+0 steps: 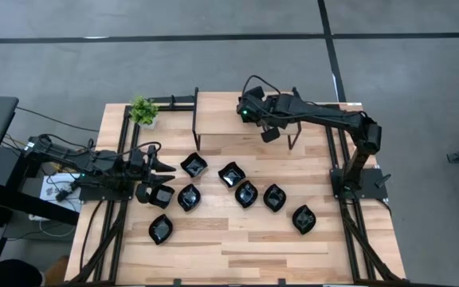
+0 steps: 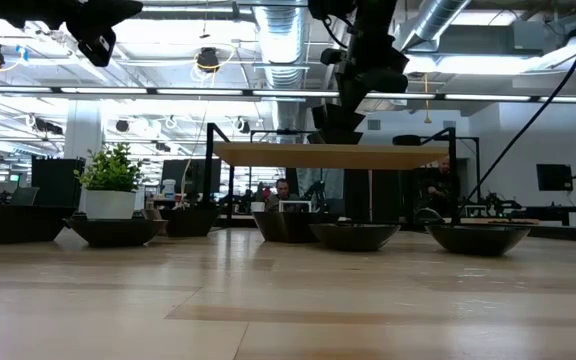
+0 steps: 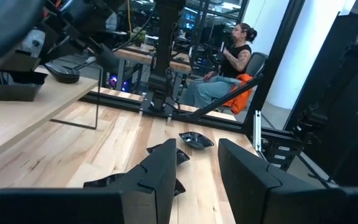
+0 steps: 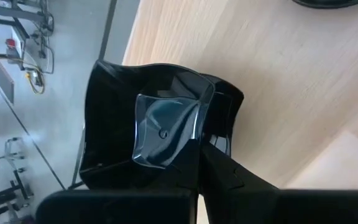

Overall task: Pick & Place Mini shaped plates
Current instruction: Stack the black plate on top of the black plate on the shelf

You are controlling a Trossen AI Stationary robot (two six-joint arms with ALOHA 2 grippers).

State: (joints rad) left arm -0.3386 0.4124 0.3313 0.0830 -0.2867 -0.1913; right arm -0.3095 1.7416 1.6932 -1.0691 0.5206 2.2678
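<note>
The left gripper hangs at the left side of the table, its fingers parted with nothing between them. Just below it sits a mini shaped plate, with another beside that and one more closer to the table's front edge. A wavy-edged plate lies just past the fingertips. Ahead of it, farther across the wood, four more black plates run in a loose line — and.

Beyond them, over the raised wooden shelf at the back, the right gripper is clenched on a glossy square-ish plate — its wrist camera shows the dish pinched at the rim, tilted, the light wood just behind it. From table height that plate hangs just above the shelf top.

A small green potted plant stands at the back left corner, well apart from both grippers. In the room behind, a person sits on a chair.
</note>
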